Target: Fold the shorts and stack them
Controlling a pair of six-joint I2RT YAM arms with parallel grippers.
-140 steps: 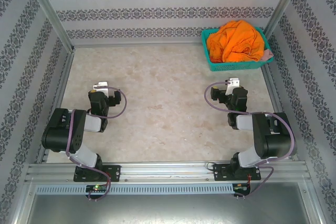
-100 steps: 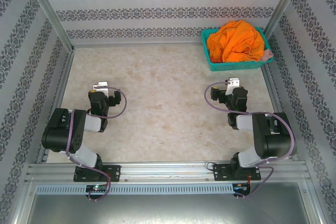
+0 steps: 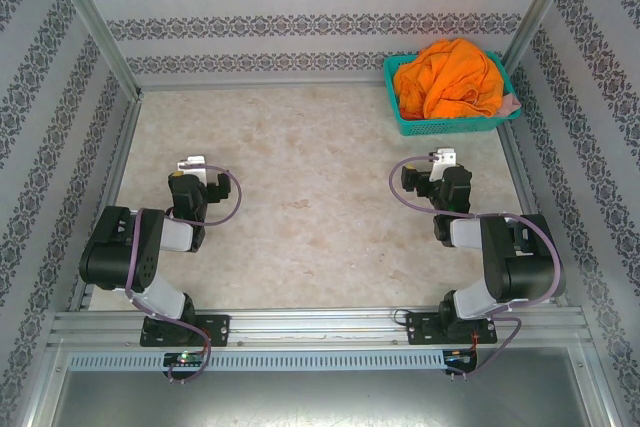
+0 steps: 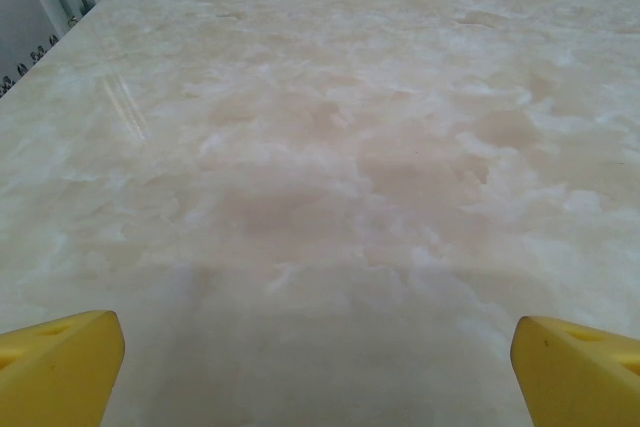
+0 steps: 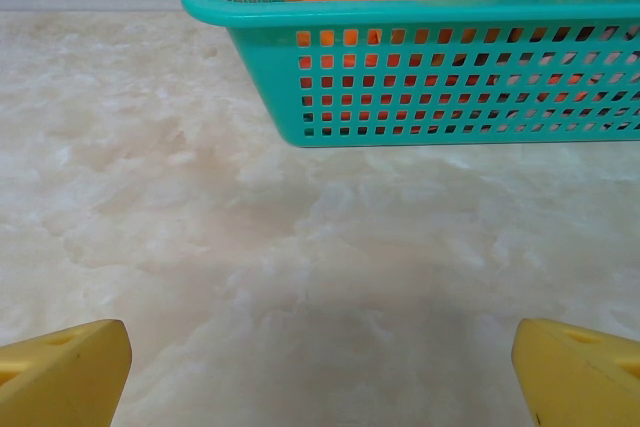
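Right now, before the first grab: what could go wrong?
1. The orange shorts lie heaped together in the teal mesh basket; one pinch may lift several, or drag the basket along.
2. The basket's open mesh could catch a fingertip of the right gripper on a low approach.
3. The basket sits in the far right corner, well away from the left gripper; two-armed pulls there look awkward.

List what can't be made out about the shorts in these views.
- Top view: the shorts lie bunched in the basket; the orange heap hides how many pieces lie beneath.
- Top view: pink cloth at the basket's right rim is too small to identify.
- Right wrist view: the top edge cuts off the shorts; the basket's mesh screens the rest.
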